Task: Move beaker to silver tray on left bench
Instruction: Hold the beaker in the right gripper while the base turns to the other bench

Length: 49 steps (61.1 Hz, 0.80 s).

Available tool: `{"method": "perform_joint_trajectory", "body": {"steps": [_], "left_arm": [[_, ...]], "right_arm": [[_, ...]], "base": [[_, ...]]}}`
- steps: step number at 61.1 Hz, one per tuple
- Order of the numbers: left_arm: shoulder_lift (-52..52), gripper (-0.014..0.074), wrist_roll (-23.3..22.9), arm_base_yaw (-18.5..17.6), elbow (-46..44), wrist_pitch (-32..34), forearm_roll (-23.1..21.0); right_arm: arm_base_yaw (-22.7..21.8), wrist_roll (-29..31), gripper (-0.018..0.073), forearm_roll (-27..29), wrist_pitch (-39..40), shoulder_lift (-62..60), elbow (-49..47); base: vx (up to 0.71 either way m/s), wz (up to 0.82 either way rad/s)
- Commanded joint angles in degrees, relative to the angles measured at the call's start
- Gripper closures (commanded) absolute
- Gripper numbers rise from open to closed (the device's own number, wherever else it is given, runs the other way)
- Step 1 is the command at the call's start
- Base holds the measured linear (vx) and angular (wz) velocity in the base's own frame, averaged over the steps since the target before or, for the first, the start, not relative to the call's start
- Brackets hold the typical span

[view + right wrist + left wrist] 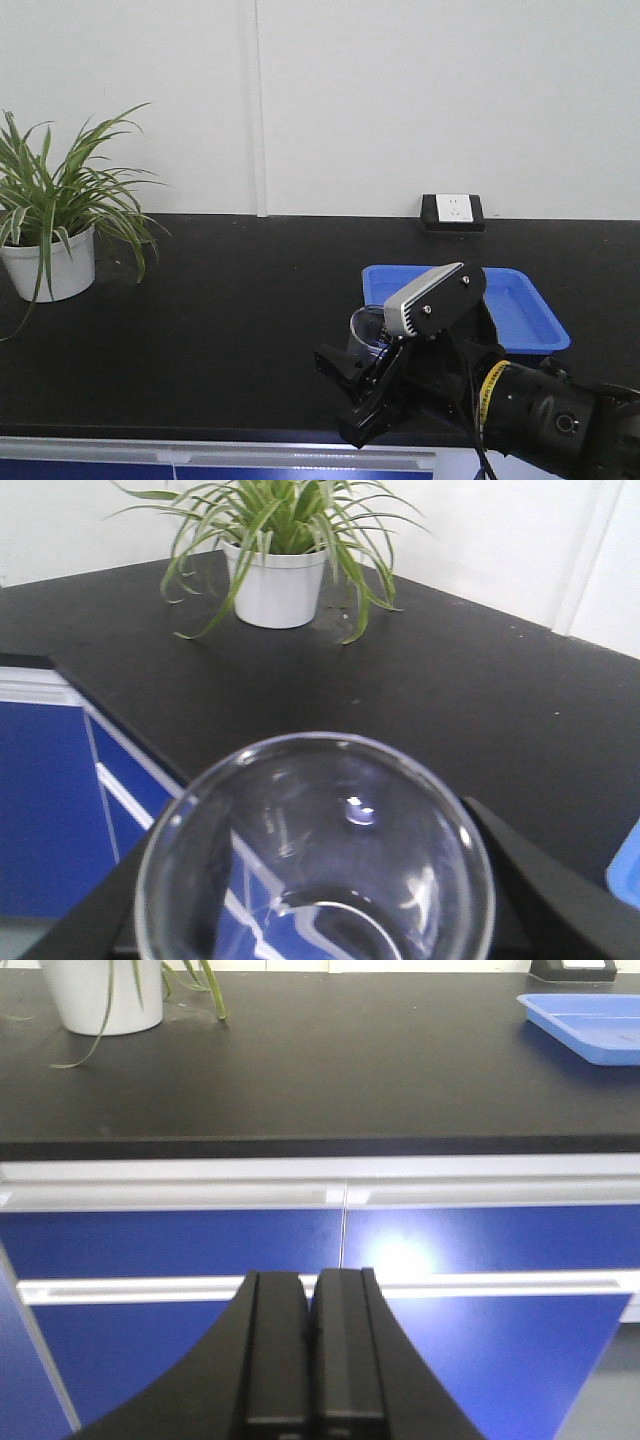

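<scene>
Right end effector is gripping the beaker: its two black fingers are pressing on opposite sides of the glass wall, spread as far as the beaker's width. The beaker is sitting upright in the grip, mouth up. It is looking empty, with only clear glass and reflections showing down to the base.

In the front view the beaker is hanging over the near part of the black surface, close to its front edge. It is just left of the blue tray. Its base is not touching the surface.

Left end effector is holding nothing, its jaws pressed flat together. It is hanging above the level of the surface and pointing at the blue cabinet fronts.

The blue tray is lying flat on the surface at right, and the part in view is showing nothing inside.

Further back at left, a white pot with a striped green plant is standing on the surface, well apart from the beaker. A wall socket is sitting at the back edge, behind the tray.
</scene>
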<state>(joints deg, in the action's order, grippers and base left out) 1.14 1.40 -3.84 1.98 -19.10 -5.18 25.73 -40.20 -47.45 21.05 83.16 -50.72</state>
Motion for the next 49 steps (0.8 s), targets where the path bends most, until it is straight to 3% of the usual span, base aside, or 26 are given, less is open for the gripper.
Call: {"method": "perform_joint_trajectory", "body": {"steps": [1, 26, 49], "left_arm": [[0.3, 0.0595, 0.0, 0.1, 1.0, 4.8, -0.3], [0.3, 0.0595, 0.0, 0.1, 1.0, 4.8, -0.3], [0.3, 0.0595, 0.0, 0.1, 1.0, 4.8, -0.3]], "right_arm": [[-0.1, 0.0, 0.0573, 1.1, 3.5, -2.2, -1.8], [-0.1, 0.0, 0.0573, 1.1, 3.5, -2.2, -1.8], [-0.1, 0.0, 0.0573, 1.1, 3.5, -2.2, -1.8]], "base": [[-0.31, 0.06], [-0.26, 0.17], [-0.18, 0.62]]}}
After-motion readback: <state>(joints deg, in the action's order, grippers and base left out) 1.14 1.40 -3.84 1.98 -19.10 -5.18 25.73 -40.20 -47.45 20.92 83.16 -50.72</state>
